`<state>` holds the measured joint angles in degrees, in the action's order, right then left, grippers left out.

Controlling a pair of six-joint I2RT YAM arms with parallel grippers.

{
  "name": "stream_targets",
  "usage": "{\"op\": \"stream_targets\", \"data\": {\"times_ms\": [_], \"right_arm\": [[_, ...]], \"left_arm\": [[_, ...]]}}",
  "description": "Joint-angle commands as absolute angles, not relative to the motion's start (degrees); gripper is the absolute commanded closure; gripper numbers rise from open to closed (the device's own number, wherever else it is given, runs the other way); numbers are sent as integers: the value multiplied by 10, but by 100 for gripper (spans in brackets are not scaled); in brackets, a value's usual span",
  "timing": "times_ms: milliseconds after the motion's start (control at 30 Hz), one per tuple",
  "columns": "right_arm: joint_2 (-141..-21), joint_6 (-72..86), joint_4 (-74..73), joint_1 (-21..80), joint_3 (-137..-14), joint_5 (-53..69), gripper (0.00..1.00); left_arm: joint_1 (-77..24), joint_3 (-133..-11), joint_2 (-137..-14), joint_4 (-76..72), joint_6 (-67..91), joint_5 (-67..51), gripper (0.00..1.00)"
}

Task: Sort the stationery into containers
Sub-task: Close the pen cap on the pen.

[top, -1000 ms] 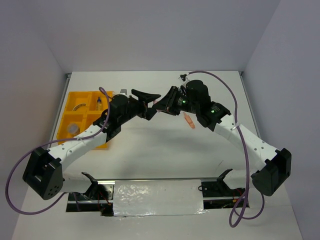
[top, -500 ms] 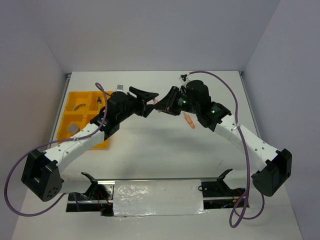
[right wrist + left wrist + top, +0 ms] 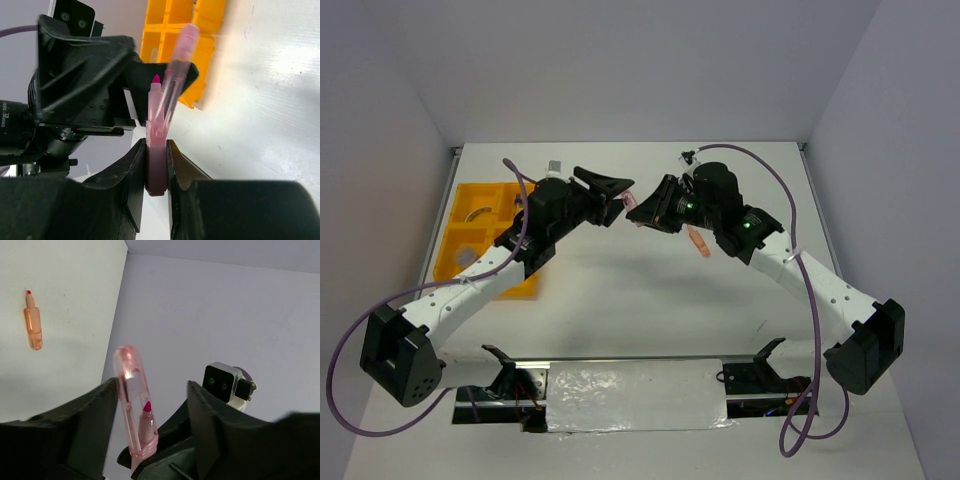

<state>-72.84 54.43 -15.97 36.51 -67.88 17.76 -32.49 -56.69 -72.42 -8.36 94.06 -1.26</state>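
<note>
Two grippers meet in mid-air: the right gripper (image 3: 156,150) pinches the pink marker (image 3: 167,95) by its base, the left gripper (image 3: 150,410) stands open astride its clear-capped end, so it should probably centre and close squarely before the right releases, bound for the yellow tray (image 3: 448,250).

Two markers: one pink marker (image 3: 134,410), one orange marker (image 3: 698,243). One yellow-orange tray (image 3: 490,232), with three small items (image 3: 475,213) showing in its compartments (an arm covers the rest of it). Two arms (image 3: 470,285), each trailing one purple cable (image 3: 814,330), so two cables.
</note>
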Motion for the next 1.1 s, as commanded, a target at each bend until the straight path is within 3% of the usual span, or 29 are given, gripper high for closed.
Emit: {"op": "stream_targets", "data": {"times_ms": [0, 167, 433, 700, 1067], "right_arm": [[-714, 544, -145, 368, -684, 180, 100], [-715, 541, -148, 369, -688, 180, 100], [-720, 537, -149, 369, -693, 178, 100], [-723, 524, -119, 369, -694, 184, 100], [-750, 520, -125, 364, -720, 186, 100]], "left_arm": [[-322, -587, -717, -128, 921, -10, 35], [-321, -586, -715, -135, 916, -5, 39], [-320, -585, -726, -160, 915, -21, 62], [-317, -582, -741, -180, 918, -45, 76], [-315, -605, -747, -175, 899, -57, 88]]}}
